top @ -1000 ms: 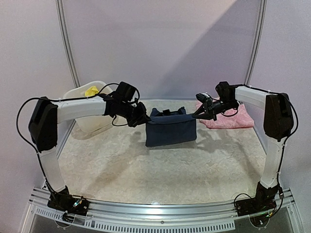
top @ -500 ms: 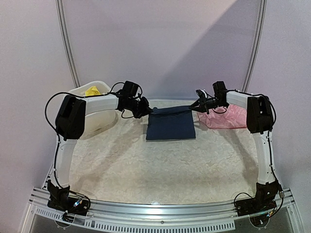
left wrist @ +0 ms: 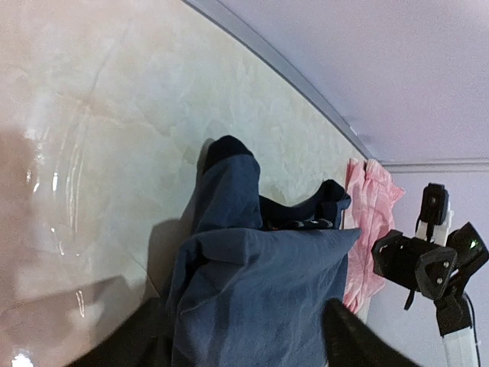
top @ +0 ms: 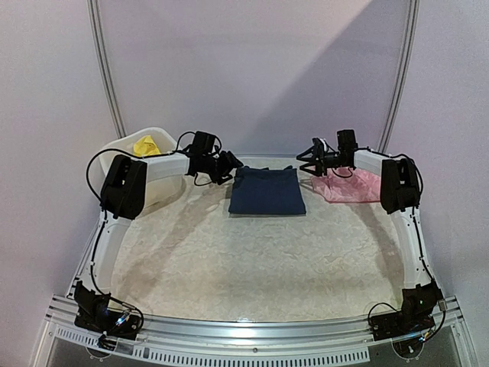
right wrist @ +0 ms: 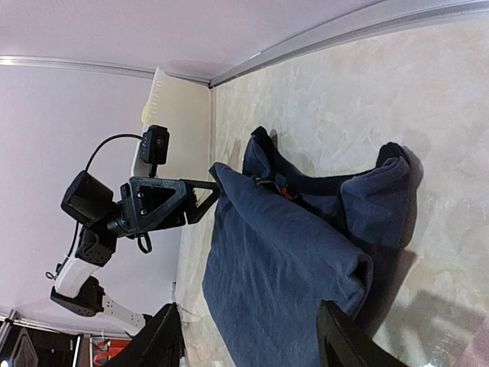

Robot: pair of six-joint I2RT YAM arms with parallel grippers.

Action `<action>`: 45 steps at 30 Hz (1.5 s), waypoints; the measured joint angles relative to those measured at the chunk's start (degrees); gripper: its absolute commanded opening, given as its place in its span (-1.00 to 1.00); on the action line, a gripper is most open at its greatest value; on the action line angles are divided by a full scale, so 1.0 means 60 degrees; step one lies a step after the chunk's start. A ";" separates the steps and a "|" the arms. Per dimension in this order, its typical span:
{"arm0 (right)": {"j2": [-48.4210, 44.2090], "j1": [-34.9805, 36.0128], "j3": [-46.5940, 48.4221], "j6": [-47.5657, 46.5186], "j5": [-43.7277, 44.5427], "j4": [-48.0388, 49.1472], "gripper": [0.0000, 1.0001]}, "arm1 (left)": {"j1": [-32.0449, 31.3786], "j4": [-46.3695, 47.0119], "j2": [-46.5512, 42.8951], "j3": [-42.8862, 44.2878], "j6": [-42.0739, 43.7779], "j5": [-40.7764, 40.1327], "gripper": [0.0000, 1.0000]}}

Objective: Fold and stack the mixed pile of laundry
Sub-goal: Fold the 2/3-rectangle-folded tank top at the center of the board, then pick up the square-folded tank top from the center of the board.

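Observation:
The navy top (top: pixel 267 193) lies folded flat at the far middle of the table. My left gripper (top: pixel 234 164) stands open at its far left corner and my right gripper (top: pixel 306 162) stands open at its far right corner. In the left wrist view the navy top (left wrist: pixel 260 283) spreads under the open left gripper (left wrist: pixel 241 325), whose dark fingers (left wrist: pixel 128 344) sit wide apart. The right wrist view shows the same cloth (right wrist: pixel 283 267) below the open right gripper (right wrist: pixel 248 313). The pink piece (top: pixel 353 186) lies to the right. A yellow piece (top: pixel 145 144) sits in the tub.
The white plastic tub (top: pixel 150 193) stands at the far left behind the left arm. A curved metal rail (top: pixel 252 329) edges the table's near side, and purple walls close in the back and sides. The pale marbled table surface (top: pixel 252 260) stretches toward me.
Both arms carried the hanging navy top back and down, laying it flat. Both grippers, shut on its corners before, have opened and let it go.

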 measured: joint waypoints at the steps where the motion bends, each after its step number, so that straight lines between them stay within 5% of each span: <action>1: 0.0000 -0.0029 0.0000 -0.0029 -0.0015 -0.0069 0.31 | 0.0018 0.0189 -0.0073 -0.0193 0.0000 -0.0069 0.99; 12: -0.2550 -0.0357 -0.2419 -0.4178 0.1508 -0.3362 0.38 | -0.0452 -0.0634 -0.3315 -0.1996 0.2776 -0.2080 0.99; 17: -0.3126 -0.0361 -0.2561 -0.5606 0.1792 -0.4266 0.38 | -0.0707 0.2233 -0.5260 -0.5104 0.2233 -0.2106 0.99; 21: -0.2779 -0.0295 -0.2368 -0.6087 0.2004 -0.4892 0.37 | -0.0408 0.3767 -0.4058 -0.5701 0.1541 -0.1027 0.99; 29: -0.1665 0.0062 -0.1738 -0.6215 0.2441 -0.5362 0.38 | -0.1078 0.2973 -0.3107 -0.4397 0.2299 -0.0423 0.91; 36: -0.1089 0.0237 -0.1173 -0.5533 0.2492 -0.5308 0.40 | -0.1297 0.3016 -0.2146 -0.2914 0.1585 -0.0051 0.85; 45: -0.0510 0.0641 -0.0208 -0.4641 0.2663 -0.5074 0.41 | -0.1257 0.2069 -0.0962 -0.2696 0.0882 0.0004 0.83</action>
